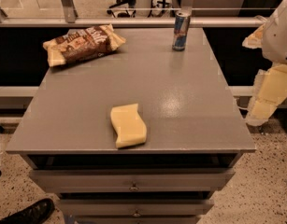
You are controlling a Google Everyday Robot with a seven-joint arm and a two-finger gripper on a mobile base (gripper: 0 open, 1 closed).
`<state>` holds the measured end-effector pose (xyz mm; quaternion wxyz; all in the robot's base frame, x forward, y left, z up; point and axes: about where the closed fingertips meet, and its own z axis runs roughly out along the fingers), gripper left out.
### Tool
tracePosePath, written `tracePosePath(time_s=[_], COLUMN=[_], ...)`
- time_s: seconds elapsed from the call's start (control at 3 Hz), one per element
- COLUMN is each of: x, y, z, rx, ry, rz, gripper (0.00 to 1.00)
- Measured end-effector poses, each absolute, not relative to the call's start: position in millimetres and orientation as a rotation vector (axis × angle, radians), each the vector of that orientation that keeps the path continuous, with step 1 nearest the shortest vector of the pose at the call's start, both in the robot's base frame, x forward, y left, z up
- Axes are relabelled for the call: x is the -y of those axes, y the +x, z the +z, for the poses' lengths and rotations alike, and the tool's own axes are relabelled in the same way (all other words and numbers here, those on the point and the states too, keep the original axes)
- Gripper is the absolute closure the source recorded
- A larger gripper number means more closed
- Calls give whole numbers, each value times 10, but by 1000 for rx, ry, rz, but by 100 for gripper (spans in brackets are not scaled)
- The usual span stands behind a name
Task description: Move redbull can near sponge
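Observation:
The redbull can (181, 31) stands upright at the far right of the grey tabletop (190, 92), near its back edge. The pale yellow sponge (128, 125) lies flat near the front edge, a little left of the middle and far from the can. My arm comes in at the right edge of the view. My gripper (263, 104) hangs beside the table's right side, off the tabletop, away from both the can and the sponge. It holds nothing that I can see.
A brown and tan snack bag (82, 43) lies at the far left corner. The table has drawers (133, 183) below its front edge. A railing (133, 21) runs behind the table. A dark shoe (28, 213) is on the floor at the lower left.

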<state>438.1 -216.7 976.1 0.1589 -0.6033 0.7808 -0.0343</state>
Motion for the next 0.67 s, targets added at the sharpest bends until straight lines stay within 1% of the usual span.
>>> tracePosePath(time_s=[0.33, 0.67], x=[2167, 2189], y=[4381, 4666], z=[9762, 9742], rx=[-2232, -2194], ry=[-1725, -1688], rz=[-98, -84], gripper=[0, 0])
